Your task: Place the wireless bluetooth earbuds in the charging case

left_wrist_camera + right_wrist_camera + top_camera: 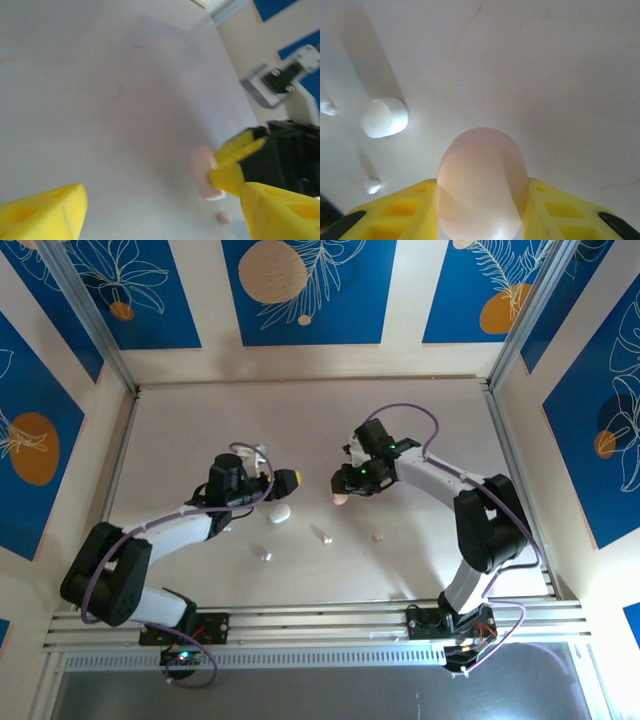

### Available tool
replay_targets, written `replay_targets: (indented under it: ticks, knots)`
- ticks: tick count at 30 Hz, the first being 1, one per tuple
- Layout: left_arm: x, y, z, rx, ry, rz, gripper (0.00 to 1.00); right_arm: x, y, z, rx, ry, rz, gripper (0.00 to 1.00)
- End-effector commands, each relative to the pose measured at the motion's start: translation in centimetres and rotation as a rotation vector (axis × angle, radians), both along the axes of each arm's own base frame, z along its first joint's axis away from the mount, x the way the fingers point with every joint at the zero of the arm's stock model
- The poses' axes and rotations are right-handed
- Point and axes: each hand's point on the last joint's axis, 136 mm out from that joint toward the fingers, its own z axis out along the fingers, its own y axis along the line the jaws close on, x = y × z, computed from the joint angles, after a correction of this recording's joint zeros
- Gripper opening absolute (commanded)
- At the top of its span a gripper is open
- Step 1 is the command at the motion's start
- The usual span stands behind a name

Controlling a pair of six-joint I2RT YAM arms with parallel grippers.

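The table (420, 410) is bare apart from the task's pieces, so little stands in the way; the crowding is between the arms themselves. The right gripper (347, 485) is clamped on the rounded sides of the pink case (481, 182). The left gripper (160, 217) is held just beside it with its jaws spread and nothing between them.

The chief risk is judged to be at that grip. The pink case is smooth and pebble-shaped, so it may squirt out of the pads if it is squeezed harder or pushed by the other arm. With the two grippers so near, a knock between their fingers is also possible. No open lid can be made out, so no earbud can be seated until one is raised. Prying it could twist the case in the hold.

The white case (278, 512) lies just under the left gripper and could be nudged by a low sweep. The earbuds are all loose on the table and well apart from the held case: a pink earbud (322, 535), a second pink earbud (377, 536) and two white earbuds (264, 554). Being tiny and light, they may be flicked away or pinched askew.
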Motion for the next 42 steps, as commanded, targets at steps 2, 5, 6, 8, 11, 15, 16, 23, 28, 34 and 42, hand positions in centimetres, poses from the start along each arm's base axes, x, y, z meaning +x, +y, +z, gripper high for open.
replay_targets:
  ticks: [2,5,6,8,11,15,16,23,28,34,42]
  knots:
    - [-1.2,-3.7,1.3,-0.068,0.003,-0.163,0.64,0.1,1.3,4.2,0.275,0.008,-0.006,0.39]
    - [-1.5,-5.2,0.7,-0.087,0.043,-0.225,0.57,0.2,1.0,4.9,0.329,0.012,-0.018,0.39]
    - [-1.6,-5.5,0.4,-0.096,0.057,-0.241,0.57,0.2,1.0,5.3,0.348,0.01,-0.02,0.39]
    - [-1.6,-6.1,0.0,-0.118,0.083,-0.265,0.58,0.2,1.0,5.6,0.378,0.013,-0.022,0.39]
    - [-1.6,-6.7,-0.4,-0.148,0.116,-0.287,0.6,0.1,1.2,6.0,0.414,0.022,-0.016,0.39]
    - [-1.5,-6.8,-0.5,-0.159,0.12,-0.29,0.65,0.0,1.3,5.9,0.42,0.03,-0.015,0.39]
    - [-1.5,-6.8,-0.4,-0.159,0.119,-0.288,0.66,0.0,1.3,5.9,0.421,0.032,-0.015,0.39]
    - [-1.6,-6.5,0.1,-0.166,0.101,-0.281,0.67,0.0,1.3,5.8,0.42,0.039,-0.017,0.38]
    - [-1.3,-5.7,0.6,-0.169,0.085,-0.261,0.65,-0.2,1.5,5.5,0.413,0.048,-0.01,0.38]
    - [-1.1,-5.3,0.9,-0.173,0.079,-0.253,0.65,-0.5,2.2,5.0,0.411,0.066,0.007,0.38]
    - [-0.8,-5.2,-0.1,-0.158,0.1,-0.244,0.57,-0.7,2.9,6.0,0.456,0.071,0.026,0.38]
